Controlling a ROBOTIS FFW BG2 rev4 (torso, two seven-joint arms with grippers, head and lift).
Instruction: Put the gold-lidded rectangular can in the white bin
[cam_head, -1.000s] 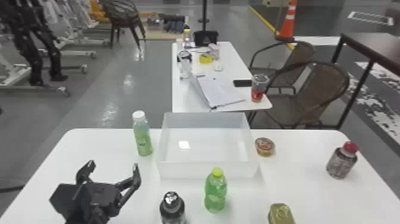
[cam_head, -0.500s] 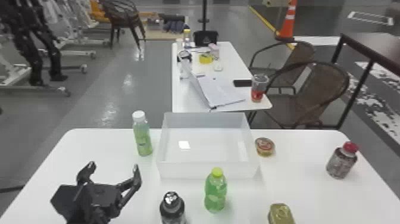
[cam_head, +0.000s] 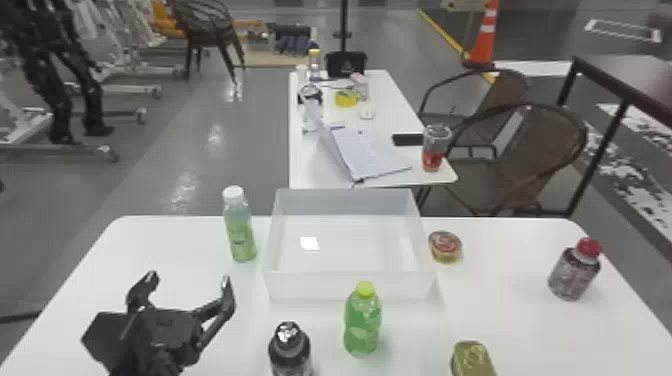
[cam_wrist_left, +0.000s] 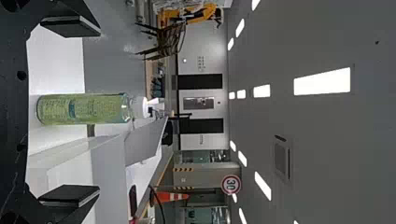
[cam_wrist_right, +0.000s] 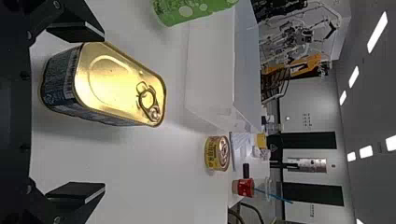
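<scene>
The white bin (cam_head: 310, 286) sits open on the desk (cam_head: 520, 305), its bare floor carrying one small bright patch. A white-capped green bottle (cam_head: 240, 232) stands just beside its left wall, a round tin (cam_head: 445, 247) just beside its right. In front of the bin stands a green bottle with a yellow-green cap (cam_head: 362, 322); a red-capped bottle (cam_head: 574, 272) stands well apart, near the right edge of the desk.

The gold-lidded rectangular can (cam_wrist_right: 112, 81) is on the desk, outside the bin, lid up with its ring pull flat. In the right wrist view it shows between the spread fingers of the right hand (cam_wrist_right: 104, 112); whether either finger touches it I cannot tell. The left hand (cam_head: 189, 278) is spread too, over the left part of the desk.

The head view's bottom edge cuts off the can and a dark bottle (cam_head: 290, 350); how far either continues below is hidden. The right wrist view crops the yellow-green-capped bottle, so its cap is out of that view. Print on the can's dark side is too blurred to make out.
</scene>
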